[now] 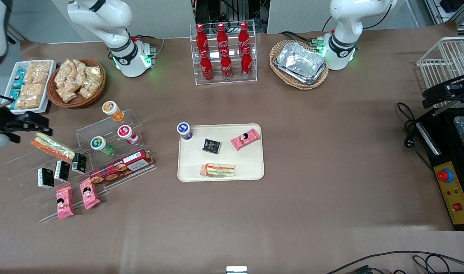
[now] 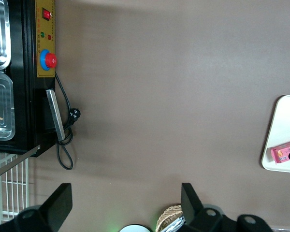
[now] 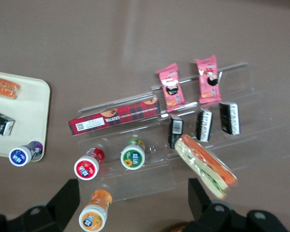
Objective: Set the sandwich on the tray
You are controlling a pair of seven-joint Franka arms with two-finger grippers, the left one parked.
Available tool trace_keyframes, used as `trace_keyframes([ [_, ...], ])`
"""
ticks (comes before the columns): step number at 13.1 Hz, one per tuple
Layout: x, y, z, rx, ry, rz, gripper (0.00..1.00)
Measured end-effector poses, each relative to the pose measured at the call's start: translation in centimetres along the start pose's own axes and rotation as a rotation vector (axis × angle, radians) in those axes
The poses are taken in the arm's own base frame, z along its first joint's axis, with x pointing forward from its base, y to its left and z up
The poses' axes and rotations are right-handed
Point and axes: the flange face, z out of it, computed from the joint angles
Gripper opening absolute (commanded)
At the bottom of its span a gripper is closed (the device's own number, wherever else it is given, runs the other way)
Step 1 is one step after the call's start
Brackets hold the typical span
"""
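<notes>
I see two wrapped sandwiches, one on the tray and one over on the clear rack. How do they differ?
The sandwich lies flat on the beige tray, its edge red and green. The other sandwich sits on the clear rack, slanted, with an orange strip along its edge, well below the gripper. Both are clear-wrapped with pale bread.

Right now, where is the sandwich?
The sandwich lies flat in the tray, at the edge nearest the front camera, nearer than the black packet. The gripper is away at the working arm's end.
</notes>
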Motion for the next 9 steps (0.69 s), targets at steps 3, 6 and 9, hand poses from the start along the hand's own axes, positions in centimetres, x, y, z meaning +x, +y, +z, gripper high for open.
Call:
trace_keyframes([
  [3, -1.9, 2.1, -1.5, -0.008, 0.02, 0.076, 1.0],
  [6, -4.5, 3.2, -1.6, -0.015, 0.037, 0.21, 1.0],
  [9, -6.2, 1.9, -0.4, -0.021, 0.047, 0.304, 1.0],
])
